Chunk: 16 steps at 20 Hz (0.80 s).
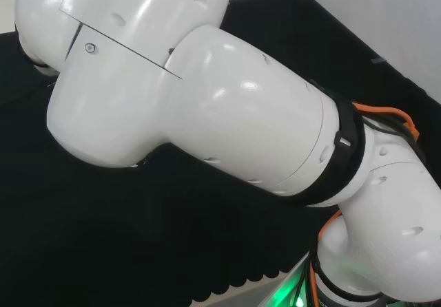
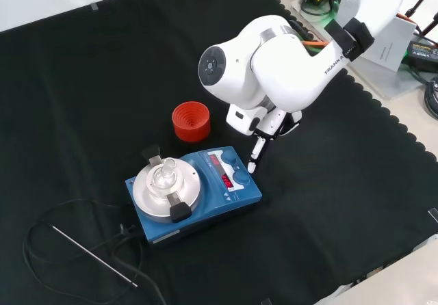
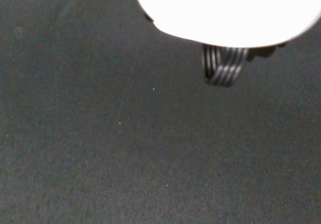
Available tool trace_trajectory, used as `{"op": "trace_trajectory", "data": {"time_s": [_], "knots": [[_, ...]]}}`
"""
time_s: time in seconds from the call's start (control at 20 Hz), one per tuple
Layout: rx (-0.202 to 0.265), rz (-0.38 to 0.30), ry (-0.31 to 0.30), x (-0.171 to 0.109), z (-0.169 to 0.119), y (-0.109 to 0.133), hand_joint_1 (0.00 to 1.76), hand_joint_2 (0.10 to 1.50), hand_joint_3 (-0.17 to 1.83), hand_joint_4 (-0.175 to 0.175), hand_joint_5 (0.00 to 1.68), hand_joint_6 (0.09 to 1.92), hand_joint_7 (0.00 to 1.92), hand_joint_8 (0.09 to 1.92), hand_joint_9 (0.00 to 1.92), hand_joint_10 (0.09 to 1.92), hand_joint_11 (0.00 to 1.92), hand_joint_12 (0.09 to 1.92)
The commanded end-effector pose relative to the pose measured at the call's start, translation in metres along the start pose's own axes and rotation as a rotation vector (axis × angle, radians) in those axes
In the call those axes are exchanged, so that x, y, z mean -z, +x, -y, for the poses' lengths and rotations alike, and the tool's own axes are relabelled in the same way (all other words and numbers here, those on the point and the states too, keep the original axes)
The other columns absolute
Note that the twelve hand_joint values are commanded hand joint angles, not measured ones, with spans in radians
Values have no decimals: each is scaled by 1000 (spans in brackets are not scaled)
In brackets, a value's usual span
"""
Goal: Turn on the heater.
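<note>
In the front view the blue heater [image 2: 236,197] lies on the black cloth, with a round silver plate [image 2: 147,194] on top and a small clear glass piece [image 2: 163,175] on that plate. Its panel carries a red display [image 2: 222,169] and a blue knob [image 2: 241,176]. The hand [image 2: 259,151] hangs under the arm's big white link, one straight finger pointing down at the panel's far right corner beside the knob. Whether the fingertip touches the heater cannot be told. The link hides at most the top of the hand. The wrist view has a blurred white part of the hand [image 3: 225,8] over bare cloth.
A red ribbed ring [image 2: 191,121] stands just behind the heater in the front view. A thin metal rod [image 2: 92,254] and a black cable [image 2: 41,233] lie at the heater's left. The arm's white links [image 1: 207,100] loom large in the head view.
</note>
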<state>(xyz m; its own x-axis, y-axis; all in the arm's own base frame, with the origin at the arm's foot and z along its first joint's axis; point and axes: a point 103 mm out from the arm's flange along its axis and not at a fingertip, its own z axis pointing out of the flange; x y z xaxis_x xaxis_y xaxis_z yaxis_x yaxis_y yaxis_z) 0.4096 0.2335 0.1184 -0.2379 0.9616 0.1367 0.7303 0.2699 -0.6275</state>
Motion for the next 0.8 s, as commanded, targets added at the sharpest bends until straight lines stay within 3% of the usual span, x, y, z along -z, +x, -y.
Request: {"op": "trace_trajectory", "data": {"time_s": [0.05, 0.8], "knots": [[2, 2, -2, 2, -3, 0, 1535, 426, 1439, -5, 177, 126, 1669, 1564, 1703, 1533, 1343, 1373], [-1, 8, 13, 5, -15, -7, 1535, 426, 1439, -5, 186, 111, 1669, 1567, 1702, 1540, 1346, 1381]]}}
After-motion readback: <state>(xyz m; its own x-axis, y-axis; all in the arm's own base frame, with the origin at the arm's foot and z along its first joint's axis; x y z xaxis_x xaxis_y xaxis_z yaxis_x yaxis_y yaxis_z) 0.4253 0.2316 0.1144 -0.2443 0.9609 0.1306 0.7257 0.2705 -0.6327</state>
